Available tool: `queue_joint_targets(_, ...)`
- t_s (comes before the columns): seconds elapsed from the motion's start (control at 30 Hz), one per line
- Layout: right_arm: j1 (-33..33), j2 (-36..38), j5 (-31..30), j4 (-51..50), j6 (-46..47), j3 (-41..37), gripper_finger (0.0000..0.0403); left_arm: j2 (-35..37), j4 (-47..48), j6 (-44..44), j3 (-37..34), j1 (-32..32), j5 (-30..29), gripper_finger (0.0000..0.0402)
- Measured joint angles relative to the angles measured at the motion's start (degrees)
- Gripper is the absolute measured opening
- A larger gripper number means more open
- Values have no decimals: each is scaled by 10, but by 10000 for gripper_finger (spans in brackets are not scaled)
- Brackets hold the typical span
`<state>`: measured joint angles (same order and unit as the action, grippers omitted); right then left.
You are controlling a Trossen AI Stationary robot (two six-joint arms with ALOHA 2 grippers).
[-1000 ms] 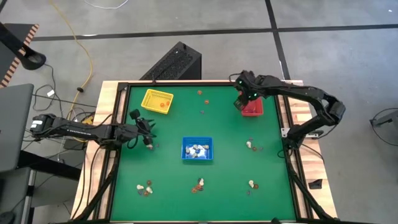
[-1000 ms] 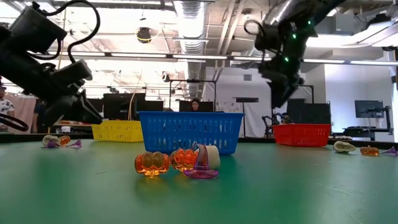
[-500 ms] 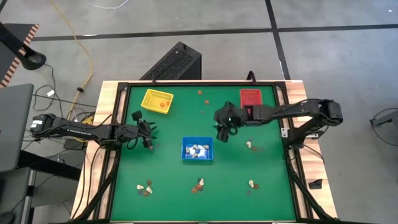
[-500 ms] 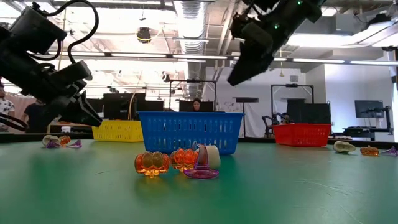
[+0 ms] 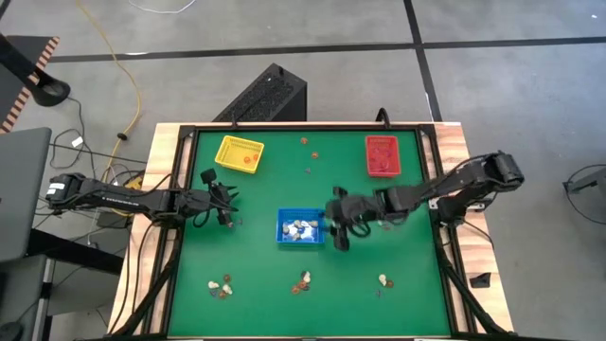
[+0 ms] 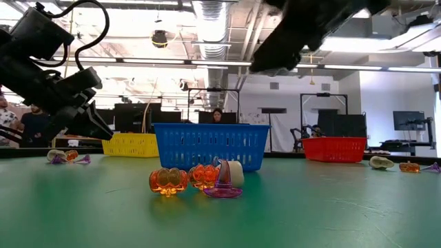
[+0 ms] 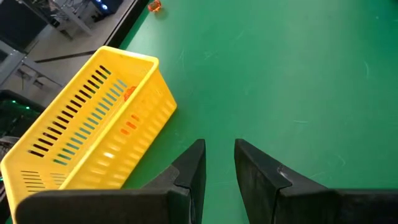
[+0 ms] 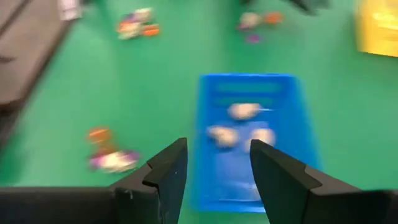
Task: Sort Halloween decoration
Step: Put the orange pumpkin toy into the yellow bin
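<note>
The Halloween decoration lies in small clusters on the green mat: orange pumpkins and a purple hat [image 6: 200,180] at the near middle, more at near left [image 5: 222,284] and near right [image 5: 383,281]. Whitish pieces [image 8: 242,112] lie in the blue tray [image 5: 300,227]. My right gripper [image 5: 339,225] hovers open just right of the blue tray, empty, and its wrist view shows the tray between the fingers [image 8: 217,168]. My left gripper [image 5: 223,206] waits low over the mat, left of the blue tray and near of the yellow tray [image 7: 93,118], fingers narrowly open [image 7: 219,168] and empty.
A red tray [image 5: 383,156] stands at the far right and the yellow tray [image 5: 239,153] at the far left. A few loose trinkets [image 5: 309,154] lie between them. Small pieces [image 6: 65,157] lie by the left gripper and at the right [image 6: 389,164]. Black rails edge the mat.
My right gripper has swept from above the red tray toward the table's left and near edge, ending beside the blue tray's right side, slightly higher over the mat. No trinket or tray has moved.
</note>
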<state>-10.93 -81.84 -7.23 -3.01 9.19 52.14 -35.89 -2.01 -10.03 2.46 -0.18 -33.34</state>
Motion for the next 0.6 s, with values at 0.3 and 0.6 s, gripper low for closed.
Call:
queue_joint_targets(0.3, -144, -48, -12, 69, -56, -1, 204, 0, 1, 0, 0, 0, 0, 74)
queue_joint_targets(0.6, -161, -168, -19, 194, -91, 14, 209, -1, 0, 0, 0, 0, 0, 74)
